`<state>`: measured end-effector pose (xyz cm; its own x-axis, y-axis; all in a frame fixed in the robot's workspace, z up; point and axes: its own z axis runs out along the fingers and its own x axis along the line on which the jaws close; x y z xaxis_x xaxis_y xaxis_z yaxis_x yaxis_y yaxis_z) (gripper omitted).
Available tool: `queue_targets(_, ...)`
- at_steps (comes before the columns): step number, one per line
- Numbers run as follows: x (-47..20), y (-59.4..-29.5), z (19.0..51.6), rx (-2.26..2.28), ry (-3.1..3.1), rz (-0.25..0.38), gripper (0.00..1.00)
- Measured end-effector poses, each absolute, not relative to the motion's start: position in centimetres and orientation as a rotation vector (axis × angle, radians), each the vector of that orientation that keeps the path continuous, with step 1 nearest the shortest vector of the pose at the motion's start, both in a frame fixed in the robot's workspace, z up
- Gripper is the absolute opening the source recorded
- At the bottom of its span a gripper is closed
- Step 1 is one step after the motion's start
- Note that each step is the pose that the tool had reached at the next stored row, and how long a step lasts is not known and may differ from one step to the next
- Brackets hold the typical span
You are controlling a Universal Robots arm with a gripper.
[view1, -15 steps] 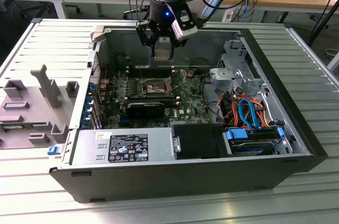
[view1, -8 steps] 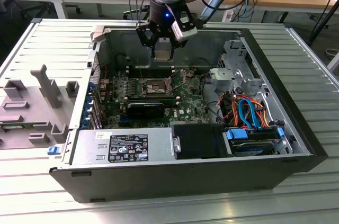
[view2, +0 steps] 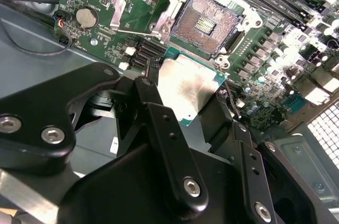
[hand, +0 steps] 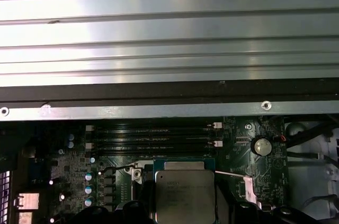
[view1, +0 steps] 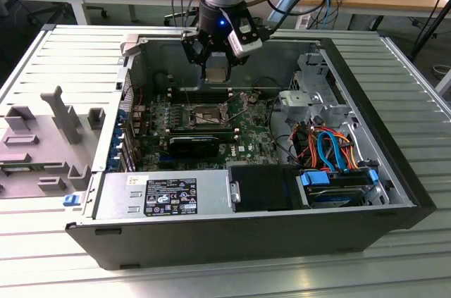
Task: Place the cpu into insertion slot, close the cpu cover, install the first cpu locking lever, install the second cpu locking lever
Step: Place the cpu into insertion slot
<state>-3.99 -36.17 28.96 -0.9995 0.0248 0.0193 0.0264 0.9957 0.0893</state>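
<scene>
Exterior view: the gripper (view1: 215, 65) hangs over the far side of an open computer case (view1: 106, 171) that lies on a ribbed metal table (view1: 423, 101). Its black fingers (view2: 159, 123) are closed part-way onto opposite edges of the cpu (view1: 217, 75), which is held flat with its silvery top up, clear of the motherboard (view1: 246, 132). The insertion slot (view1: 204, 116) lies below the chip and nearer the camera. A grey power supply (view1: 162, 196) fills the case's near corner.

Second wrist view: the cpu (view2: 190, 89) sits just beside the insertion slot (view2: 206, 23), not in it; the socket's contact field is exposed. The cpu cover (view2: 119, 1) appears to stand raised at one side of the socket.

First wrist view: the cpu (hand: 185, 200) is near the memory slots (hand: 153, 139) and a coin cell (hand: 261, 145).
</scene>
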Motion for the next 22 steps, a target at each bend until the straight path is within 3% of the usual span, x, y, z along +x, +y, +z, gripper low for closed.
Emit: queue_targets(22, -3.99, -36.17, 28.36, -0.040, -3.120, -0.140, 0.55)
